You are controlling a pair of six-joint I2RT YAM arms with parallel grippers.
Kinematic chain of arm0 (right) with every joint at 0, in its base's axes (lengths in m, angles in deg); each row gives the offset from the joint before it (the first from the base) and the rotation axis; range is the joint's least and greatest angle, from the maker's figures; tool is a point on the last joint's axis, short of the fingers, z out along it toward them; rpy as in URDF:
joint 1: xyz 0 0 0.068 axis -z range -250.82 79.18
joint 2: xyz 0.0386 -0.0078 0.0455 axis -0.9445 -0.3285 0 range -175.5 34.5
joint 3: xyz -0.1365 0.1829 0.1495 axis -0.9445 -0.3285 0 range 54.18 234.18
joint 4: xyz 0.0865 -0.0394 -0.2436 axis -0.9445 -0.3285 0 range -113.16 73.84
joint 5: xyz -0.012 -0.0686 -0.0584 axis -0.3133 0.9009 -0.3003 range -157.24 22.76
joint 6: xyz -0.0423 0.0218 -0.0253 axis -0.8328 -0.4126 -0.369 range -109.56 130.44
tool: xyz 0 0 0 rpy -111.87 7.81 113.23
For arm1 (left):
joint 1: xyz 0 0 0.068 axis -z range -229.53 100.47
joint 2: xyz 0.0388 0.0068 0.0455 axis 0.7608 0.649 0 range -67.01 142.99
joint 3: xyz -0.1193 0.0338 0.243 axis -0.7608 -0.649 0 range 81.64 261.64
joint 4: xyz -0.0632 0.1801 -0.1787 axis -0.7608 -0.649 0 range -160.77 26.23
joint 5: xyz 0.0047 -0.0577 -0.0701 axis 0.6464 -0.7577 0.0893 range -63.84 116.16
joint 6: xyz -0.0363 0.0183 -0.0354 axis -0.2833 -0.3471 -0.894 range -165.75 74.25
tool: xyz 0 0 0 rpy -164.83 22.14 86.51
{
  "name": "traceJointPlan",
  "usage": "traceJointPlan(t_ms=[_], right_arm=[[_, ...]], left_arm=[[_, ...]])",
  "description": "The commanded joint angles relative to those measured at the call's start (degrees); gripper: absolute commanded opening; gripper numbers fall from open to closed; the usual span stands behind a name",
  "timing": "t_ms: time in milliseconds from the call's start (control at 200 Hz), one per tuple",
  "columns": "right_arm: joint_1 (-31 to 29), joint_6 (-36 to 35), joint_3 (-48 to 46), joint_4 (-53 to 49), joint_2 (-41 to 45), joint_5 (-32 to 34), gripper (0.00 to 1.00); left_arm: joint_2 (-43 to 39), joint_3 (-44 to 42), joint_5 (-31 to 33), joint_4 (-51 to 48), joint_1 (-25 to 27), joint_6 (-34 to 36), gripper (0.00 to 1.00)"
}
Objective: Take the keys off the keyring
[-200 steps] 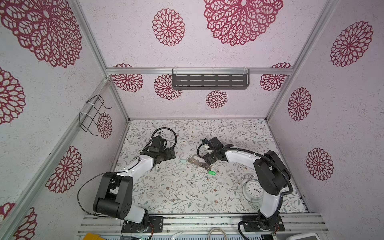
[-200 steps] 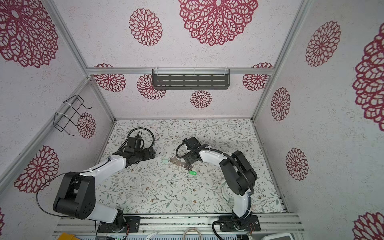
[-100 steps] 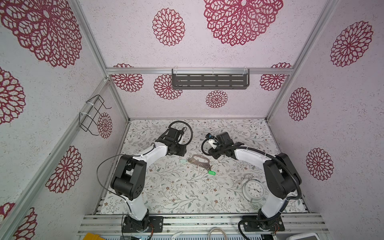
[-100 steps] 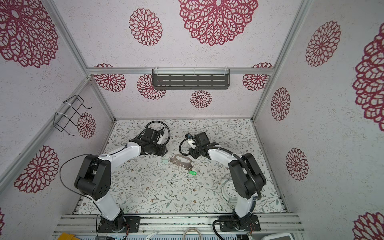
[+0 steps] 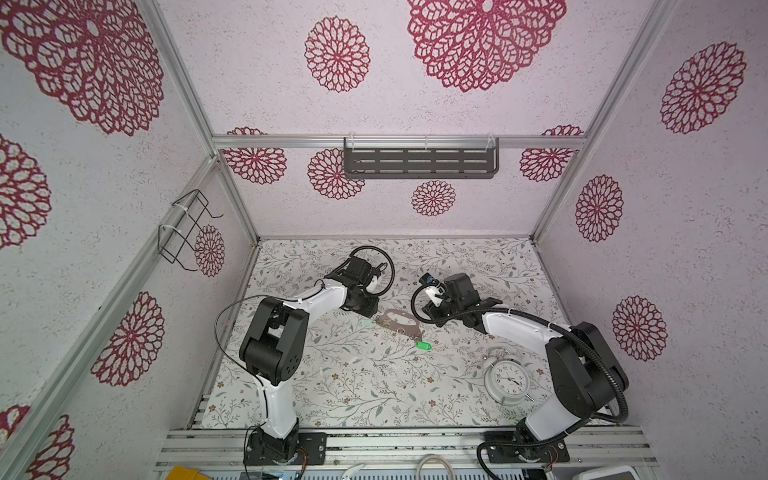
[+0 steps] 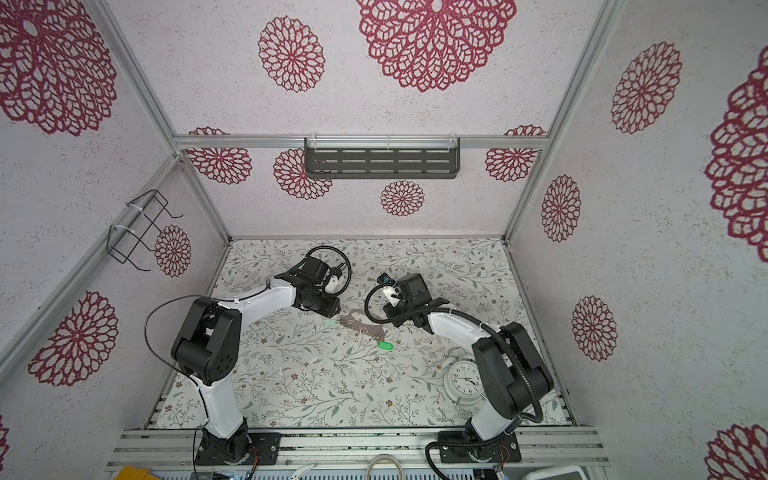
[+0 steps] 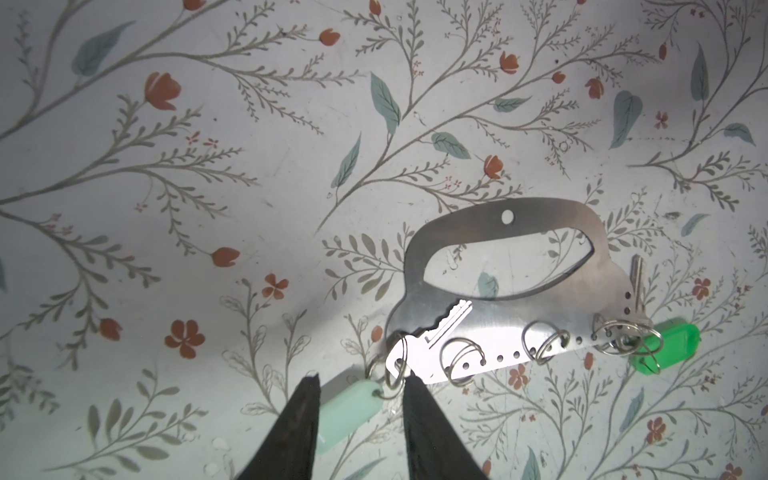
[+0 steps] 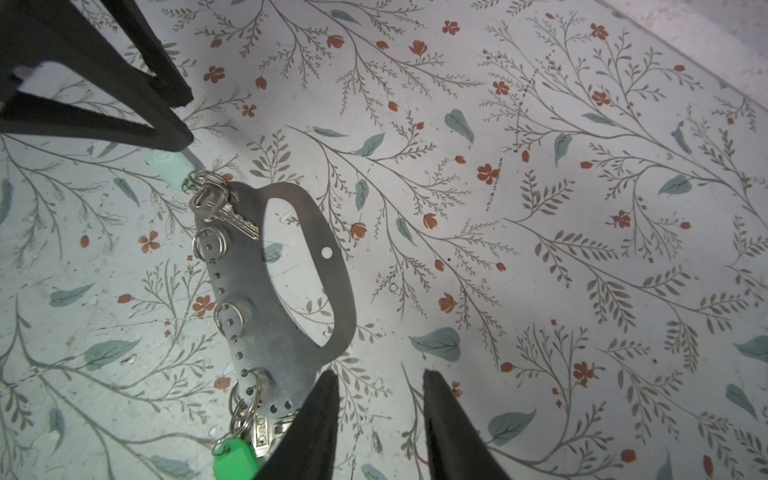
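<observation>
Keyring, flat near the middle of the table, keys still attached: my left gripper, part-spread, straddles the pale tag; my right gripper, part-spread and empty, sits beside the green tag; step, approach; next, I judge, closing to pinch tag and keyring.
</observation>
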Motion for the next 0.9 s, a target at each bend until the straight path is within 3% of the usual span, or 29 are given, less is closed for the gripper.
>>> traceJointPlan(t_ms=[0,470,896], right_arm=[[-0.08,1.18,0.30,0.96,1.33,-0.83,0.37],[-0.08,1.32,-0.57,0.68,1.48,-0.26,0.33],[-0.08,1.49,-1.02,0.94,1.24,-0.12,0.29]], left_arm=[[1.68,1.58,-0.40,-0.91,0.91,2.03,0.38],[5.93,3.75,1.94,-2.81,2.28,2.99,0.29],[4.40,3.48,1.43,-2.20,2.71,3.79,0.10]])
